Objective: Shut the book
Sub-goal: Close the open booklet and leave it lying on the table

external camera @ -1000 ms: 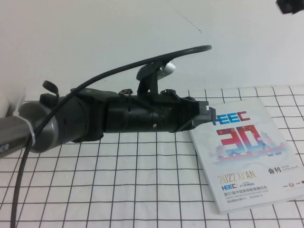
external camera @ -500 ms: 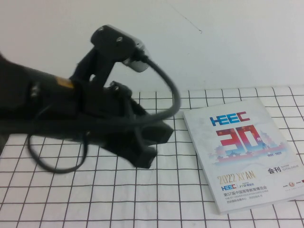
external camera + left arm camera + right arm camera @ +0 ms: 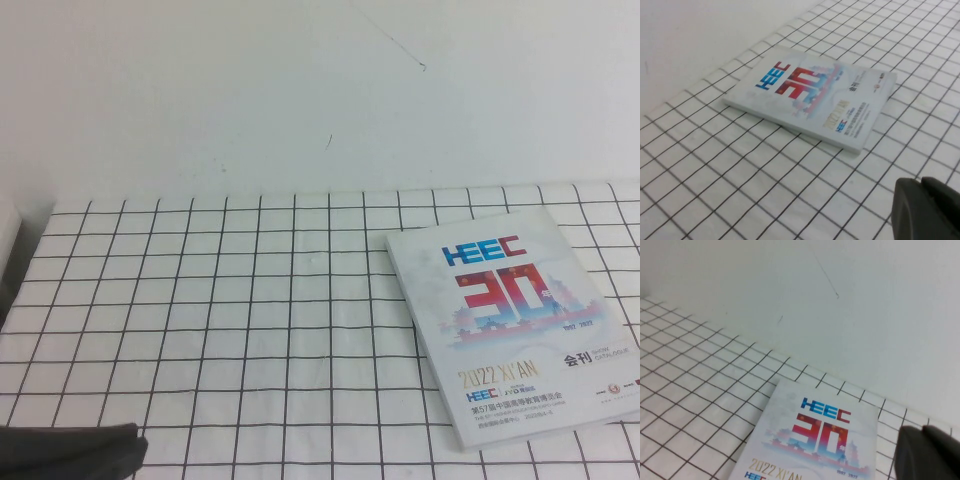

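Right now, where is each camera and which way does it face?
High: raised, robot's side, angled down at book on grid cloth; left arm edge shows.
Left wrist: left of book, facing its cover; left gripper shows, clear of it.
Right wrist: facing book and wall; right gripper shows, short of book.
All share book.

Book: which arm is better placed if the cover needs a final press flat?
Right, probably. The book lies closed on the right side of the table, just left of the right pincer in its wrist view. The left pincer sits toward the near-left corner, across the table from it.
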